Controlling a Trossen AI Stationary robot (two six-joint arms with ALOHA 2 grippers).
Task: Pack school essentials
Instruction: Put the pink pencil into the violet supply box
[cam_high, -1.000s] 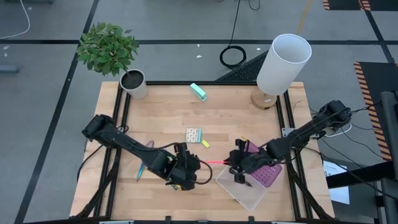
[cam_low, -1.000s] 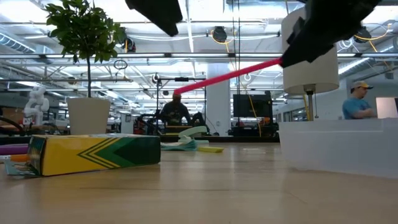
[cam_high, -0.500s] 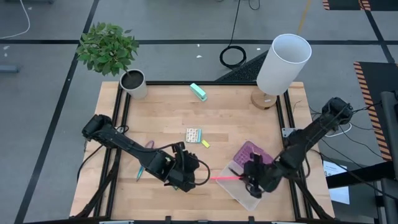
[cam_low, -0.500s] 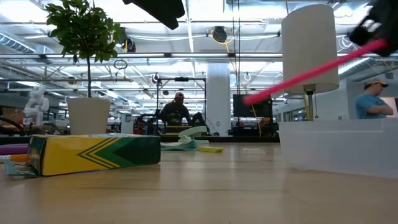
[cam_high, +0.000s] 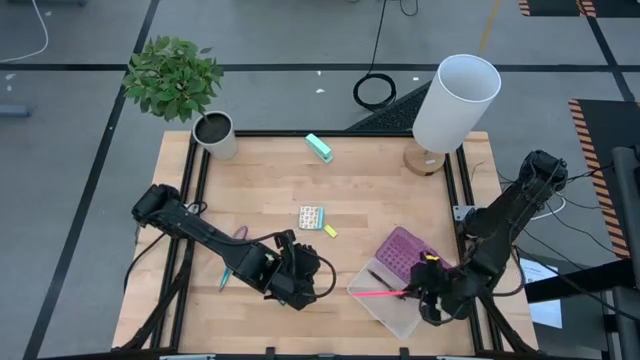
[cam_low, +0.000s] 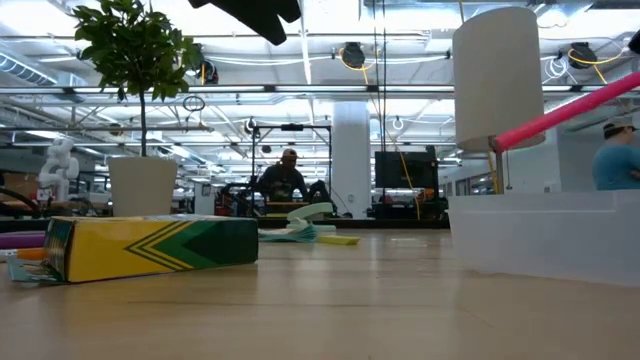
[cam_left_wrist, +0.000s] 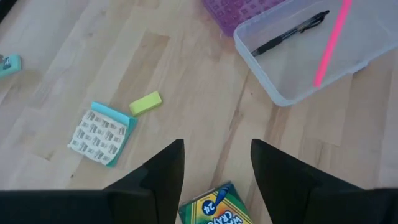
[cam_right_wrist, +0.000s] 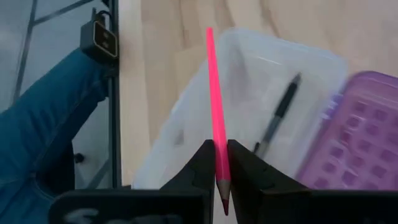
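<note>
Industrial lab: overhead trusses (cam_low: 300, 90), workstations.

1 pink pencil (cam_high: 378, 294) — 1 black pen (cam_left_wrist: 290, 34) — 1 eraser (cam_left_wrist: 145, 103)

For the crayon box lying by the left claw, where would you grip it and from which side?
Take the crayon box across its two long side faces, near mid-length, coming straight down from above. It lies flat on the table, and the left claw hangs open just over one end of it. Nothing seems to crowd its sides.
</note>
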